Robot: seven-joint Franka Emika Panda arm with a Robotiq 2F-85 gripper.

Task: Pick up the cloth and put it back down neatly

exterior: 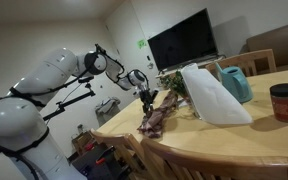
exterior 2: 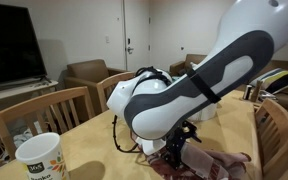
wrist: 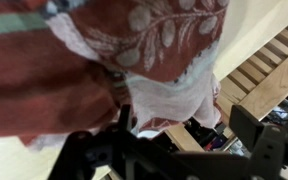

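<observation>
Your gripper (wrist: 169,150) hangs with jaws wide, close over the maroon cloth (wrist: 134,50), which lies crumpled near the edge of the wooden worktop (exterior: 234,140). It looks light, soft and limp, so pinch a raised fold near a corner; expect it to drape and bunch.

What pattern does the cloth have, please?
The cloth is reddish-brown with pale leaf prints, clearest in the wrist view.

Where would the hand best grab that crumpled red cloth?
Probably a raised wrinkle at the end of the cloth nearest the edge of the table, coming straight down from above. It lies low on the wood, so only its folds give something to pinch, and the open hand hangs over that end.
</observation>
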